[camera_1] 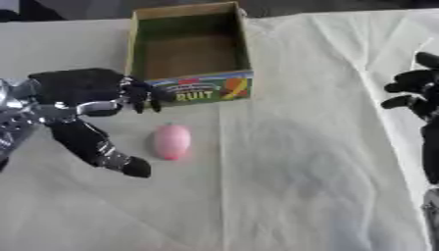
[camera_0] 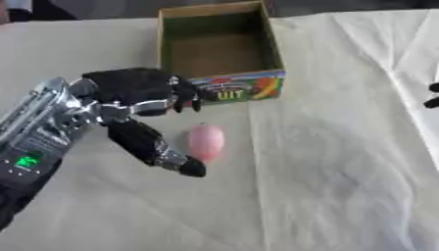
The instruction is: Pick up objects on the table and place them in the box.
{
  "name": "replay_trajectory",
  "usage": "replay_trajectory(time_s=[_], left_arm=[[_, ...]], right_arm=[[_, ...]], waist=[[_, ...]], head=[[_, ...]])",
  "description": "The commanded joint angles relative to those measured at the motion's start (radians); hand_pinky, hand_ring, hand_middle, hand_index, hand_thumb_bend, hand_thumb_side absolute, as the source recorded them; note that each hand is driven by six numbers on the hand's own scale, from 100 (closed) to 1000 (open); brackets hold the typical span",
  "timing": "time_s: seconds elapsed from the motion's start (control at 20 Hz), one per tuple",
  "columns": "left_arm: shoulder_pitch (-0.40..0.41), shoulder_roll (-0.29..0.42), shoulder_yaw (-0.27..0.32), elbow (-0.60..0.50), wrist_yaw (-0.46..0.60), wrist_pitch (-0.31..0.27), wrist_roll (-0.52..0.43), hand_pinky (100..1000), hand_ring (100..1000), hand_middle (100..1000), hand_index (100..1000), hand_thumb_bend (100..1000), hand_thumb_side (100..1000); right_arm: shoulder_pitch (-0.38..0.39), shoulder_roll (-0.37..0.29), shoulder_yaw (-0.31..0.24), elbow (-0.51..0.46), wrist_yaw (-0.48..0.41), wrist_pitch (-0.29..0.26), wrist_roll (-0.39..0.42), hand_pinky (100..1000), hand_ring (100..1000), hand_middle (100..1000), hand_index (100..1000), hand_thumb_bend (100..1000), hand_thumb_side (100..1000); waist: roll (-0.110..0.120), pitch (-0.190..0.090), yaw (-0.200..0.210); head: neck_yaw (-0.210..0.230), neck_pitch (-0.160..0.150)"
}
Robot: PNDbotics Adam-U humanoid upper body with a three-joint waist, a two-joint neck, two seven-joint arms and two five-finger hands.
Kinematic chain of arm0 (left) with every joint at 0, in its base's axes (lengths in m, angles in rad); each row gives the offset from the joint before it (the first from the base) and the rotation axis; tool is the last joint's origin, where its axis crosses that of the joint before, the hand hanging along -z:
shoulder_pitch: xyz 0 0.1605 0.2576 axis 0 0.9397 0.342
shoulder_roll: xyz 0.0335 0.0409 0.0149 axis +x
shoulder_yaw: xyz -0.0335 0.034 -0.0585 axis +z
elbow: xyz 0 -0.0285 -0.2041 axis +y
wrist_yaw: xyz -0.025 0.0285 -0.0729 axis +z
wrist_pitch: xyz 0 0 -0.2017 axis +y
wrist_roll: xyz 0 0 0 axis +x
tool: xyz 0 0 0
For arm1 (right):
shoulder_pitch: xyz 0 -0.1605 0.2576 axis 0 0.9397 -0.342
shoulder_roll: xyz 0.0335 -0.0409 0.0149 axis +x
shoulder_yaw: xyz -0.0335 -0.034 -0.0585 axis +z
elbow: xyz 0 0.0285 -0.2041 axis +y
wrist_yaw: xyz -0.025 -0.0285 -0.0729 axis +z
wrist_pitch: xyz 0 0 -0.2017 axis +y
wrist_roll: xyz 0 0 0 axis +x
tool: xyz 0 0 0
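White cloth (camera_0: 343,162) bears pink object (camera_0: 206,141) beside left hand (camera_0: 137,93).

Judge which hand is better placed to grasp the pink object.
Left. The left hand is open right beside the pink object, thumb and fingers still short of it; the right hand sits far off at the table's right edge.

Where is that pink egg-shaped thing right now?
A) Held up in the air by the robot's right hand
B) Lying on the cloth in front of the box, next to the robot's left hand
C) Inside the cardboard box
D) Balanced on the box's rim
B: the pink egg lies on the cloth just in front of the box, beside the left hand, whose fingers have not closed on it.
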Motion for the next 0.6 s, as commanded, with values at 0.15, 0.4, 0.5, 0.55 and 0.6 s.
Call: replay_trajectory(time_s=[0.15,0.4,0.5,0.55,0.6], left_arm=[[-0.005,-0.051,-0.022,0.08,-0.076,-0.022,-0.075,519,704,780,1000,492,919],[-0.016,-0.081,-0.017,0.124,-0.138,-0.029,-0.147,525,726,824,1000,493,853],[-0.022,-0.086,-0.017,0.134,-0.159,-0.035,-0.157,527,737,850,1000,488,834],[-0.025,-0.088,-0.015,0.136,-0.171,-0.038,-0.156,528,739,855,1000,486,833],[-0.026,-0.089,-0.014,0.137,-0.182,-0.042,-0.153,527,738,855,1000,472,835]], right_arm=[[-0.009,-0.007,-0.002,-0.017,0.005,0.005,0.004,514,623,590,827,100,1000],[-0.009,-0.005,-0.001,-0.017,0.005,0.009,0.006,514,624,590,827,100,1000],[-0.009,-0.005,-0.001,-0.017,0.006,0.01,0.007,514,623,590,827,100,1000],[-0.009,-0.005,-0.001,-0.017,0.006,0.01,0.008,514,623,589,827,100,1000],[-0.009,-0.004,-0.001,-0.017,0.007,0.01,0.008,514,623,589,827,100,1000]], waist=[[0.0,-0.013,-0.001],[0.002,-0.013,0.0],[0.003,-0.012,-0.002],[0.003,-0.012,-0.002],[0.003,-0.012,-0.002]], head=[[0.003,-0.005],[0.0,-0.004],[0.0,-0.003],[-0.001,-0.003],[-0.001,-0.002]])
